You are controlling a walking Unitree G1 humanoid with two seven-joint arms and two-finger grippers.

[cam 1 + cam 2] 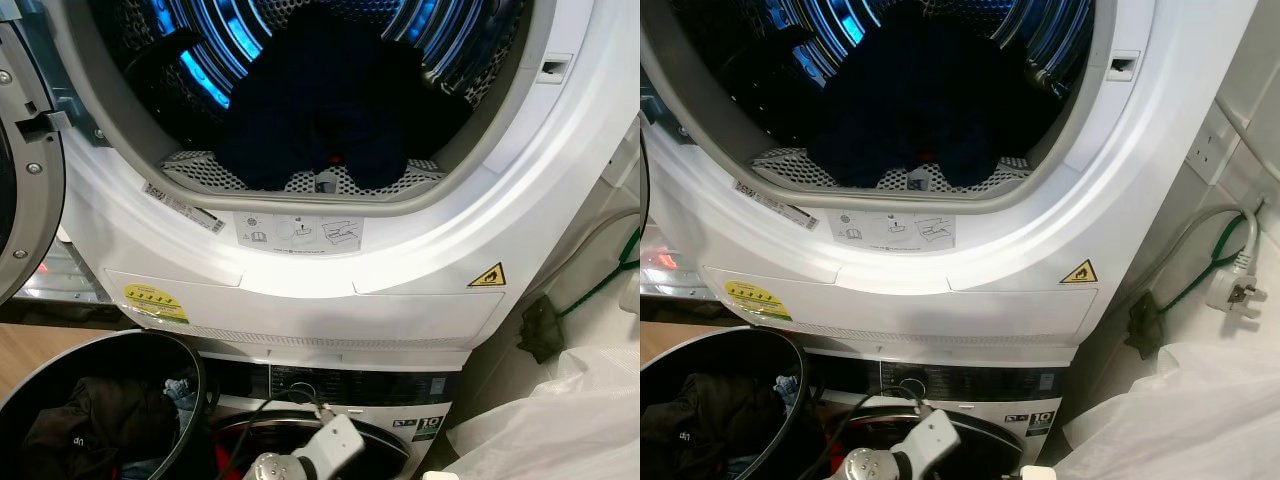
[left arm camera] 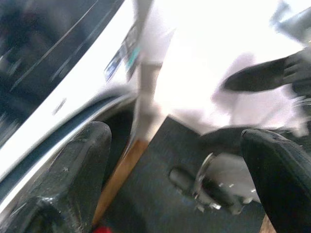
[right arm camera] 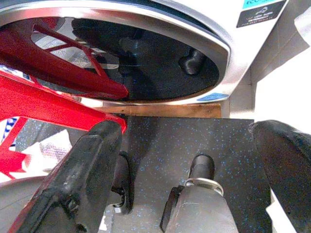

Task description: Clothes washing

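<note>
The head views look up into the top dryer (image 1: 420, 260), door (image 1: 25, 150) swung open at the left, with one pile of dark clothes (image 1: 320, 110) sitting in the blue-lit drum (looks navy or black, hard to say how many pieces). Below it is a second machine, the washer (image 1: 400, 395), so two machines stacked. One black laundry basket (image 1: 150, 350) stands at lower left with more dark clothing (image 1: 90, 420) inside. A white plastic bag (image 1: 1180, 410) bulges at lower right, and the right eye view also catches a white plug (image 1: 1237, 287) on a grey cable against the wall, which the left eye view cuts off.

The right wrist view adds what the head views miss: the washer's round dark door glass, a speckled black floor mat (image 3: 165, 145) and red plastic bars (image 3: 53, 97). The right gripper (image 3: 189, 174) hangs low over that mat, fingers spread wide with nothing between them. The left wrist view is blurry; the left gripper (image 2: 180, 179) is likewise spread and holding nothing, beside the washer front.
</note>
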